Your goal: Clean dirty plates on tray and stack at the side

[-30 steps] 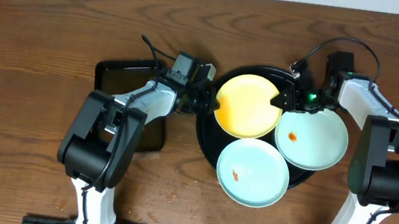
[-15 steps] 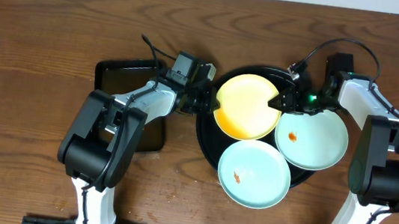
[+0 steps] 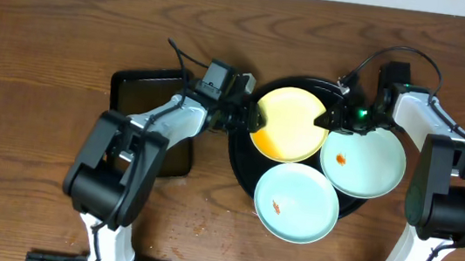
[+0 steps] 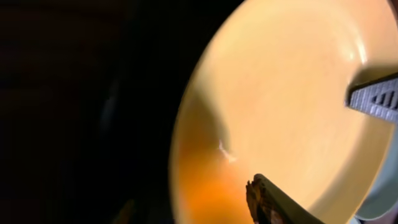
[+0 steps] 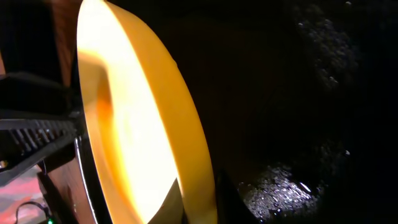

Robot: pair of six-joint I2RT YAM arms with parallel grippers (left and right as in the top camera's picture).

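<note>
Black tray on the tabletop, carrying the yellow plate at its far side and two mint plates at its near and right edges. Right pincer is clamped on the yellow plate's right rim. Left pincer is at the left rim, fingers apart.

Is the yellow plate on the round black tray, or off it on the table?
On the tray. From overhead, the yellow plate sits wholly inside the rim of the black tray, with none of it overhanging.

Robot test bench, plain wood-grain tabletop, two cabled arms mounted at its near edge
</note>
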